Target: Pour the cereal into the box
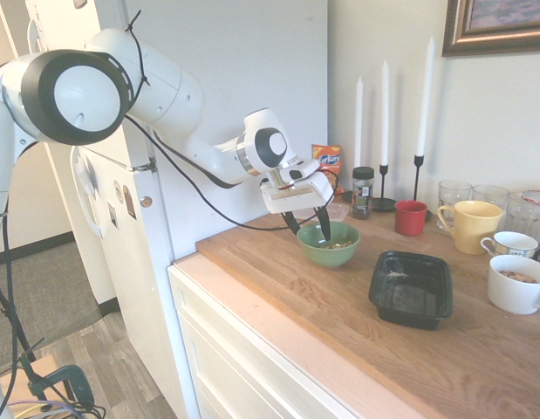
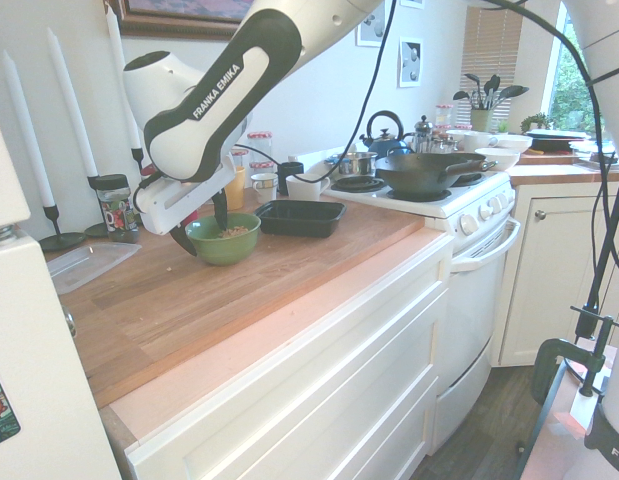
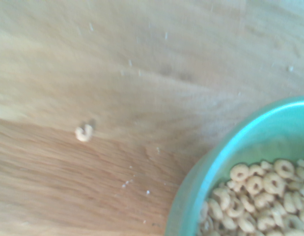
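The long wooden butcher-block bench (image 1: 339, 297) carries everything, with the white arm reaching over its fridge-side end. The shallow square black plastic box (image 1: 412, 288) sits empty about midway across the bench's depth, a little apart from the round green ceramic bowl (image 1: 328, 243); in the second exterior view the box (image 2: 300, 217) lies between bowl (image 2: 223, 240) and stove. The hand (image 1: 310, 226) hangs at the bowl with its dark fingers spread, one finger (image 1: 324, 225) over the rim inside and the other outside, straddling the wall; whether they touch it I cannot tell. The heap of small beige ring-shaped cereal (image 3: 260, 196) lies in the bowl, and one stray cereal piece (image 3: 84, 132) rests on the bare wood beside it.
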You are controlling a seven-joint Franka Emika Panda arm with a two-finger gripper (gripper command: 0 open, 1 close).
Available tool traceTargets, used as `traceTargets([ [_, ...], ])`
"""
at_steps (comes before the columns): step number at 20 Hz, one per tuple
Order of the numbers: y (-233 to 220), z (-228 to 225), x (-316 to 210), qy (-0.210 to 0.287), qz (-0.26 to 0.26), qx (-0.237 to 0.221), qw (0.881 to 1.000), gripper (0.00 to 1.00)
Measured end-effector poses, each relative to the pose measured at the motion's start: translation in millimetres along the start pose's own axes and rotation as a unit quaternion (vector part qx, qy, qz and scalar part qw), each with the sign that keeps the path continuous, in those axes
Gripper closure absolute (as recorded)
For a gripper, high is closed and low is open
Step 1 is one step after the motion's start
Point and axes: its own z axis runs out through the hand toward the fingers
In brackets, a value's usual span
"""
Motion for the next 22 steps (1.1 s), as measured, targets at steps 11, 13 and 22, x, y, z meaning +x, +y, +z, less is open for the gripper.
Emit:
traceTargets([
  [11, -7, 23, -7, 0.030, -0.018, -0.053, 0.998, 1.00],
  [13, -8, 23, -9, 0.033, -0.018, -0.055, 0.998, 1.00],
  [22, -13, 26, -18, 0.029, -0.018, -0.056, 0.998, 1.00],
])
